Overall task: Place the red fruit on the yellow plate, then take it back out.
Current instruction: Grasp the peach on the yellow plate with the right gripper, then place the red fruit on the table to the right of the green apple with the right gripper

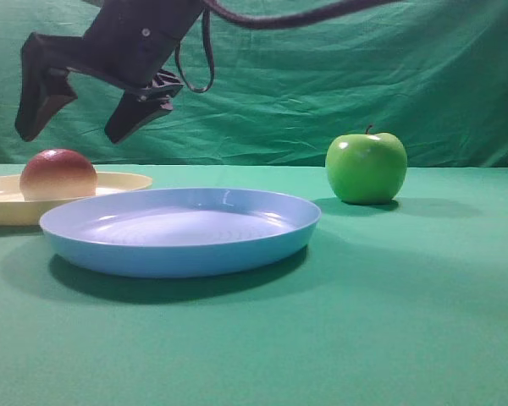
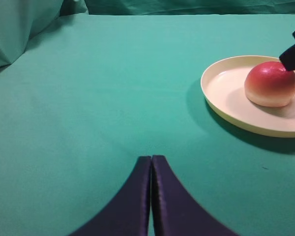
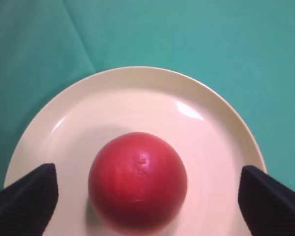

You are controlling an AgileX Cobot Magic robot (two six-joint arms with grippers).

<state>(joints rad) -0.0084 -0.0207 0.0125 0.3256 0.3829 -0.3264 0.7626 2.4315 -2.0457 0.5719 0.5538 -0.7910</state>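
Jaws: right gripper point(image 1: 89, 114) spread wide, hanging above the red fruit point(image 1: 57, 175), touching nothing; left gripper point(image 2: 151, 196) pressed together over bare cloth.
Hidden: in the high view the yellow plate point(image 1: 127, 182) runs off the left edge, partly behind the blue plate point(image 1: 182, 228); the fruit's base sits below the rim.
Room: open gaps both sides of the fruit between the fingertips point(image 3: 24, 196); green apple point(image 1: 366, 167) well apart.
Fruit: on the plate, slightly off centre, red crown up, pale base down; no clear long axis.
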